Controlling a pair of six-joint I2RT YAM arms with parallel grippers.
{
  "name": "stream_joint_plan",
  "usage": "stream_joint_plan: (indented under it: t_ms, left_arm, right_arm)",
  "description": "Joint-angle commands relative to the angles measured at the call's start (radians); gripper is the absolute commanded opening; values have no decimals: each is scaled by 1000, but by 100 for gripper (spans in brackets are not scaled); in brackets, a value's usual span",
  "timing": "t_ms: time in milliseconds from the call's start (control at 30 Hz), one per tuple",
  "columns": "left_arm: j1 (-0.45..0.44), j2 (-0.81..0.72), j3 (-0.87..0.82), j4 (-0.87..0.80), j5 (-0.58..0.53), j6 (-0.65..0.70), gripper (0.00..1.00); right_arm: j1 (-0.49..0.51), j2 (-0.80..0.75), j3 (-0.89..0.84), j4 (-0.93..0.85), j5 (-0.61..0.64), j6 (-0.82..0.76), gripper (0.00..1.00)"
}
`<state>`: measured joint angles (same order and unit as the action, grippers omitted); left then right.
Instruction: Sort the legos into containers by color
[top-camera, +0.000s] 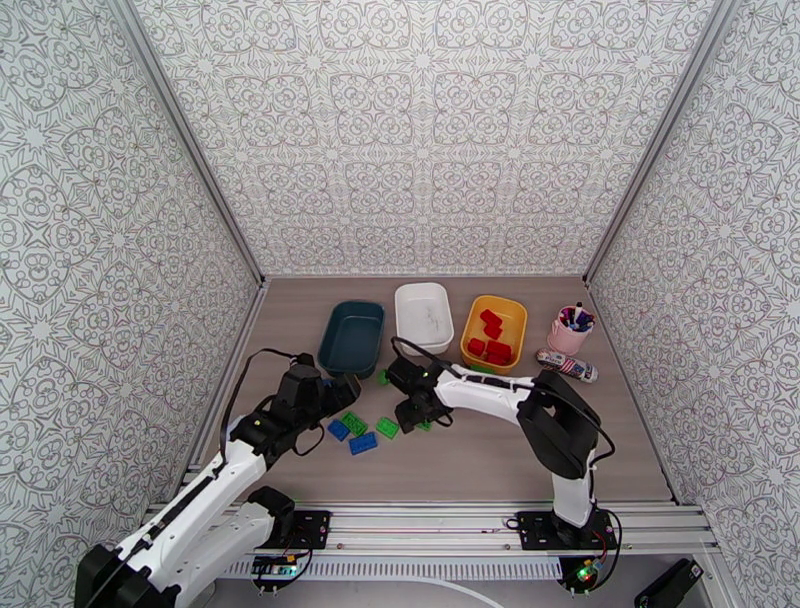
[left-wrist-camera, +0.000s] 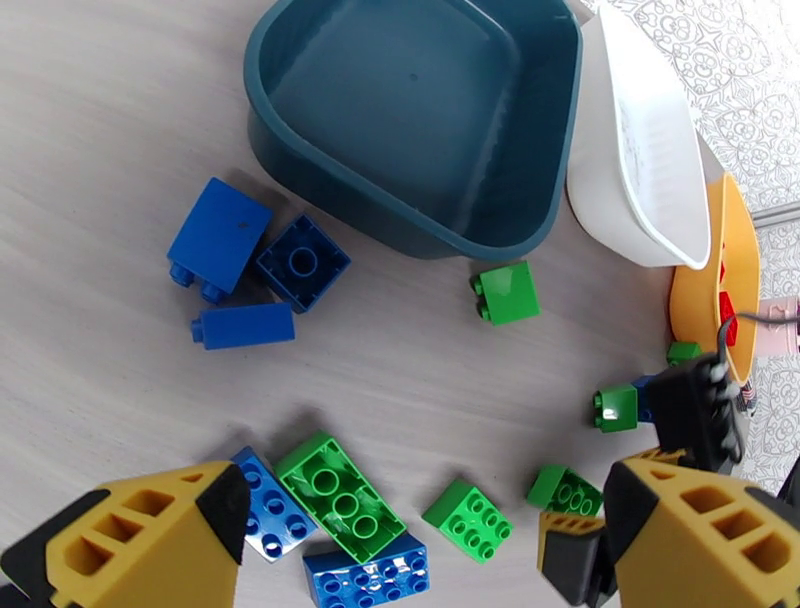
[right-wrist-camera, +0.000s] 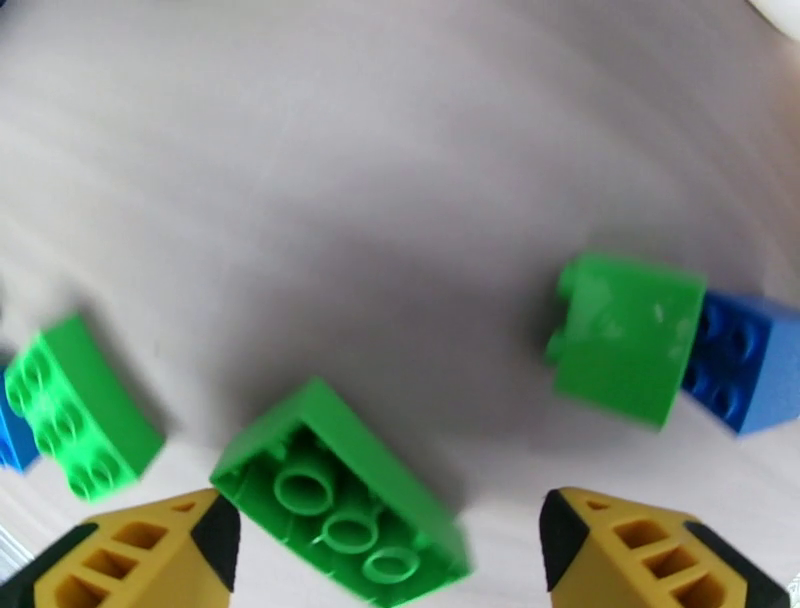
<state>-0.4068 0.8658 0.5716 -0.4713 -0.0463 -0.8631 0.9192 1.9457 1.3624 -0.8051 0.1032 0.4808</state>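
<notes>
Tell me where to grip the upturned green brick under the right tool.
Take the green brick across its two long side walls, straight down from above. It lies flat, hollow underside up, diagonal under the open right tool, so a wrist twist is probably needed first.

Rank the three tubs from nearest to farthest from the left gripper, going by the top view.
1. Dark teal tub, just beyond the left gripper.
2. White tub, middle of the row.
3. Yellow tub, far right.
</notes>
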Motion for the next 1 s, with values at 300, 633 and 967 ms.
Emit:
stream_joint_plan:
  t_ms: [300, 633, 967]
  left_arm:
    - [24, 13, -33, 17, 49, 4, 99]
    - [2, 119, -9, 110, 130, 9, 99]
    - [-79, 320, 115, 274, 219, 7, 99]
  right_arm:
    - [-42, 49, 51, -47, -59, -1, 66]
    - [-42, 3, 9, -15, -104, 24, 43]
    - [-118, -112, 66, -36, -136, 43, 35]
